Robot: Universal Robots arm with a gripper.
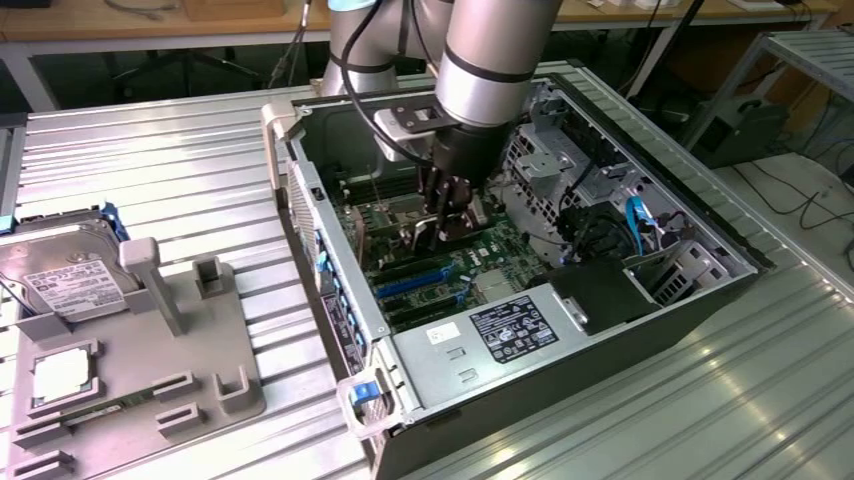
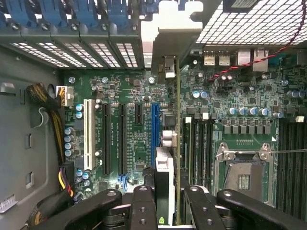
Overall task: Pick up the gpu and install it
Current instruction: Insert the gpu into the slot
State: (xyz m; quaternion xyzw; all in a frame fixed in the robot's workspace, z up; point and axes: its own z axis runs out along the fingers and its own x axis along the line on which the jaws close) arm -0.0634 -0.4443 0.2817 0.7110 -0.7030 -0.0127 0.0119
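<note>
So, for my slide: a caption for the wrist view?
Gripper holds the gpu edge-on over the motherboard, near the blue slot.

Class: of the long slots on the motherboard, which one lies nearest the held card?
The blue slot, just beside the gpu in the gripper; the black slots and the white one lie farther off.

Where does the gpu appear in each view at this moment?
Exterior view: the gpu hangs in the gripper, inside the open computer case, just above the green motherboard.
Wrist view: the gpu is seen edge-on, clamped by the gripper, its silvery bracket near the case's rear wall.
Shared landmark: the green motherboard.
</note>
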